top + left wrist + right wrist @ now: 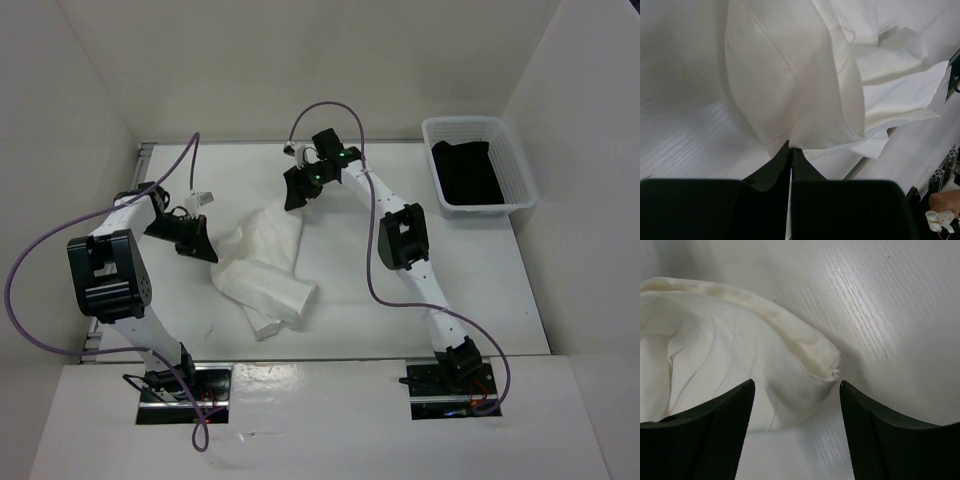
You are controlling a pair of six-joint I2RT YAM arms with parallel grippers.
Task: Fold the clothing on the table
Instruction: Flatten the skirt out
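Arms: two, the left arm [110,275] at the lower left of the top view, the right arm [405,240] right of centre.
Cables: two purple ones, one looping off each arm.
Garments: two, the white pleated clothing [265,265] and a black garment [465,175].
Baskets: one white mesh basket [470,122] in the upper right of the top view, with the black garment inside it.
Table: matte white tabletop [480,290] with a faint wood-like grain that shows in the wrist views.
Room: plain white walls [300,60] stand along the far, left and right edges of the table.
Clothing, place: on the table just left of centre in the top view, crumpled and partly doubled over itself, between the two grippers and well apart from the basket.
Left gripper [200,243]: at the clothing's left edge. In the left wrist view its black fingers are pressed together, tips meeting at the lowest point of a hanging fold, and the fabric looks pinched between them.
Right gripper [297,190]: at the clothing's upper corner. In the right wrist view its fingers are spread wide, and a rounded hemmed corner of the white cloth lies in the gap between them. Neither finger visibly presses on the cloth, and the gripper holds nothing.
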